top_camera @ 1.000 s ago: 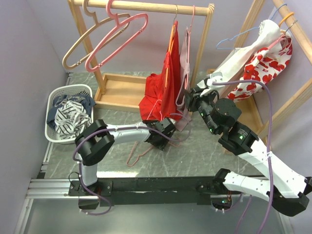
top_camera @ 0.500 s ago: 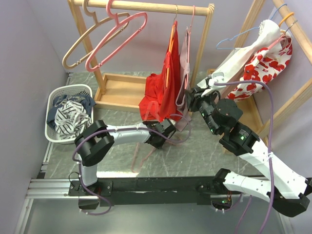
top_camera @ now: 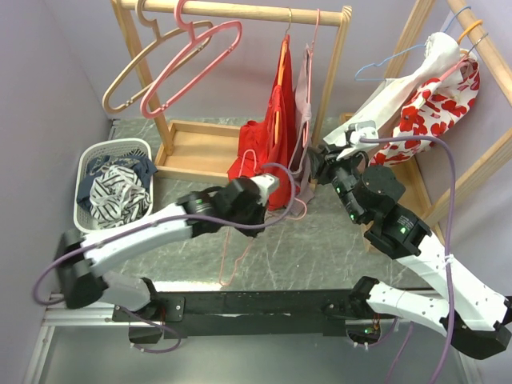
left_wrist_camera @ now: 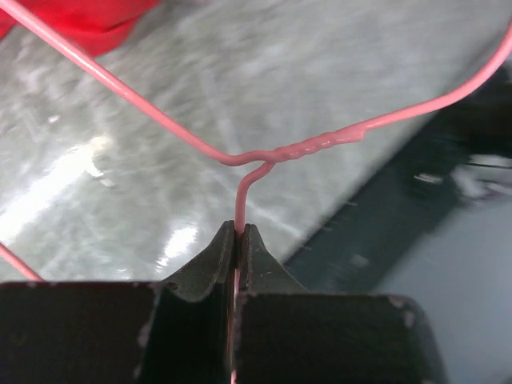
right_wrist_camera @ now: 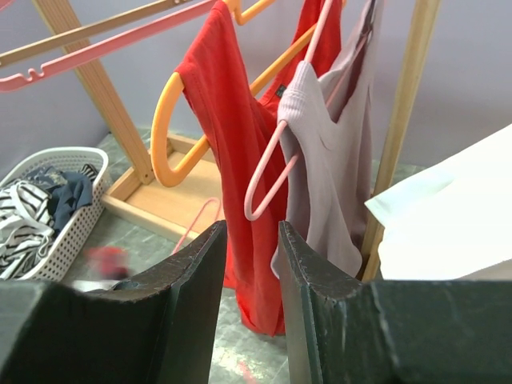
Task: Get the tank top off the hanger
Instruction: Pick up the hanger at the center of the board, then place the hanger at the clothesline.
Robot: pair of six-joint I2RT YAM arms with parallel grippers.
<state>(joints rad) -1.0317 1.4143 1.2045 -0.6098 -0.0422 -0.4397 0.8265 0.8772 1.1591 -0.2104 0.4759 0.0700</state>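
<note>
Left gripper (left_wrist_camera: 238,232), clamped on the hanger (left_wrist_camera: 272,156), has swung toward twelve o'clock. Right gripper (right_wrist_camera: 252,232), barely parted and empty, should stay still, clear of the red tank top (top_camera: 250,172).

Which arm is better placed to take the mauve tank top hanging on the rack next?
Right: the right gripper is open, facing the mauve tank top; the left gripper is shut on a pink wire hanger.

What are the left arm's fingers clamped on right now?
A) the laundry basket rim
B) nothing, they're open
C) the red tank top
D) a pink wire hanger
D: the left wrist view shows the left fingers shut on the stem of the pink wire hanger, right beside its twisted neck.
</note>
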